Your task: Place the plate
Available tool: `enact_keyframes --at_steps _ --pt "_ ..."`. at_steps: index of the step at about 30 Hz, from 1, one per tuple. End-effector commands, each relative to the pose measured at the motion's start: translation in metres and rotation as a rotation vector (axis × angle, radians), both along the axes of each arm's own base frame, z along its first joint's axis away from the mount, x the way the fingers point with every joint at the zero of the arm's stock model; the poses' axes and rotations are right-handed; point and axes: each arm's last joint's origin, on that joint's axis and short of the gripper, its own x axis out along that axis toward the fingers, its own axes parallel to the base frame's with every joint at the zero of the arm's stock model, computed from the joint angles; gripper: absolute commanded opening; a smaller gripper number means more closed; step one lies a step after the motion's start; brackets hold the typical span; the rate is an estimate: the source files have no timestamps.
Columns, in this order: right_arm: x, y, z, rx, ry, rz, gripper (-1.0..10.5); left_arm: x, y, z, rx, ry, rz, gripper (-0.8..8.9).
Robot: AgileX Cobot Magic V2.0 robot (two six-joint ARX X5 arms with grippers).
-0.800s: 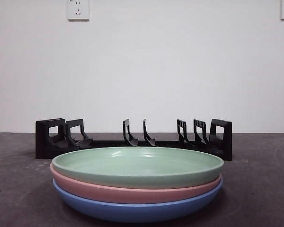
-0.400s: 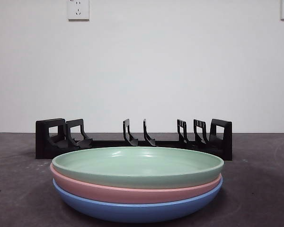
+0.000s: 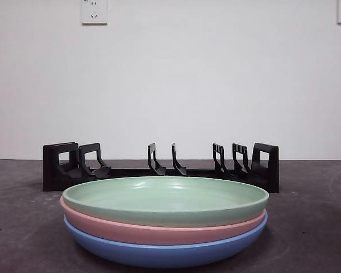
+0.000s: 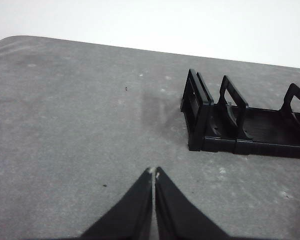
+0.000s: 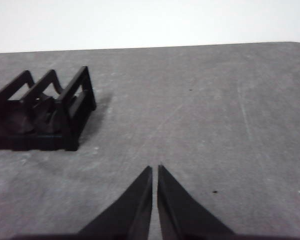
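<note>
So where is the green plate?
In the front view, the green plate sits on top of the stack, right on the pink plate, in front of the black rack.

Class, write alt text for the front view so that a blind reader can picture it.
Three shallow round plates sit stacked on a dark table: green plate on top, pink plate beneath, blue plate at the bottom. Behind them stands an empty black slotted plastic rack before a white wall.

Three plates (image 3: 165, 219) stacked on the table (image 3: 307, 227), rack (image 3: 159, 168) behind them, wall (image 3: 216, 85) beyond
</note>
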Motion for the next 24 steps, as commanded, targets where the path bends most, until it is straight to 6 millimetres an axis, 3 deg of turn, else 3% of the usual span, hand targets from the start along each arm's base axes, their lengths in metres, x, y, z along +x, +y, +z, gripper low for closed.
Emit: enact_keyframes --at_steps 1,24 --pt "0.0002 0.0001 -0.0031 -0.029 0.009 0.013 0.2 0.0007 0.0001 -0.0065 0.01 0.021 0.002 0.07" --pt "0.0006 0.0 -0.0007 -0.049 -0.017 0.011 0.2 0.0007 0.0001 -0.0065 0.01 0.021 0.002 0.07"
